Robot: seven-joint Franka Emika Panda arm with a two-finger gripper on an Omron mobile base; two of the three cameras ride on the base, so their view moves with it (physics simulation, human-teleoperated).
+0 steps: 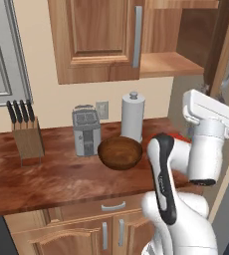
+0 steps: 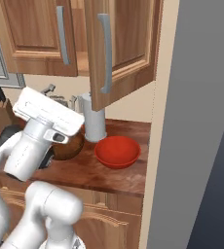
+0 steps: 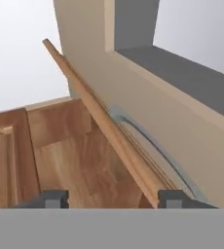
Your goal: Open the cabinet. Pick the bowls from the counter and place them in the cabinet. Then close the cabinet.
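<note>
Cabinet (image 2: 119, 44): right door swung out, edge-on to the hand.
Gripper (image 3: 113, 198): open, holding nothing.
Counter (image 1: 57, 174): brown bowl (image 1: 120, 152) and red bowl (image 2: 117, 151) apart.

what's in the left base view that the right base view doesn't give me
Left base view alone: the toaster in full, the wall outlet, the drawer handle below the counter, and the dark brown bowl unobstructed.

Right base view alone: the red bowl in full, and the front of the cabinet's open right door with its handle.

Both: the cabinet, its left door closed, the knife block, the paper towel roll and the counter.
</note>
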